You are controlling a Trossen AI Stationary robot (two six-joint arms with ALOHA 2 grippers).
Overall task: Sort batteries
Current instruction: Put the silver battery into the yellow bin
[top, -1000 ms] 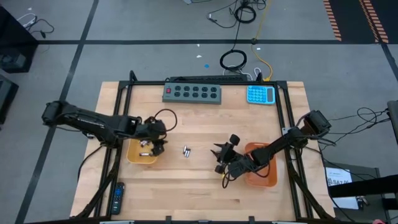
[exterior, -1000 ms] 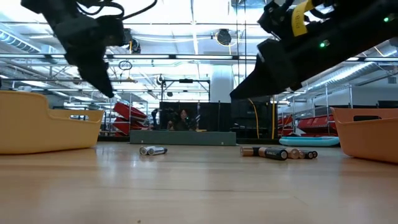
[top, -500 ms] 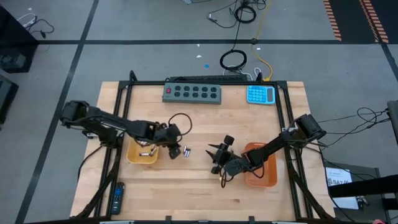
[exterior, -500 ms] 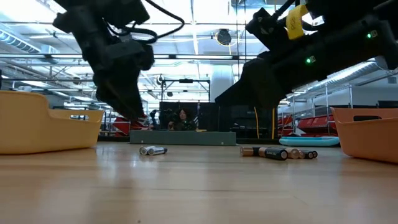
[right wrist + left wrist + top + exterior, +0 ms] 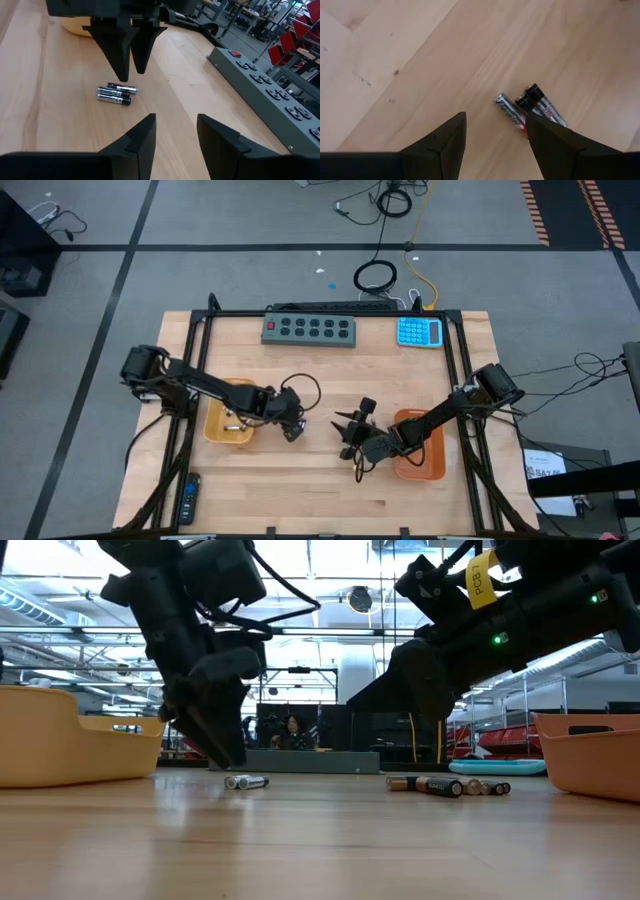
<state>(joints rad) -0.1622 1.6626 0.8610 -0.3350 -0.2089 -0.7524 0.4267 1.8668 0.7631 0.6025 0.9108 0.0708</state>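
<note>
Three small silvery batteries with dark ends (image 5: 530, 106) lie side by side on the wood near the table's middle (image 5: 115, 94) (image 5: 246, 781). My left gripper (image 5: 496, 118) (image 5: 291, 427) hangs open just over them, fingers slanting down, touching nothing that I can see. My right gripper (image 5: 176, 118) (image 5: 346, 436) stands open a little to their right, pointing at them, nothing between its fingers. The low view shows several more batteries (image 5: 450, 786), gold and black, lying on the table. The yellow tray (image 5: 215, 428) holds a few cells.
An orange tray (image 5: 428, 463) sits under my right arm. A grey power strip (image 5: 309, 329) and a blue calculator (image 5: 419, 332) lie along the far edge. A dark remote (image 5: 189, 497) lies at the near left. Bare wood lies near the front edge.
My left gripper has gone from over the yellow tray toward the table's right and down, rolling a little, and now hangs just over the three batteries. My right gripper has shifted slightly toward them. The batteries have not moved.
</note>
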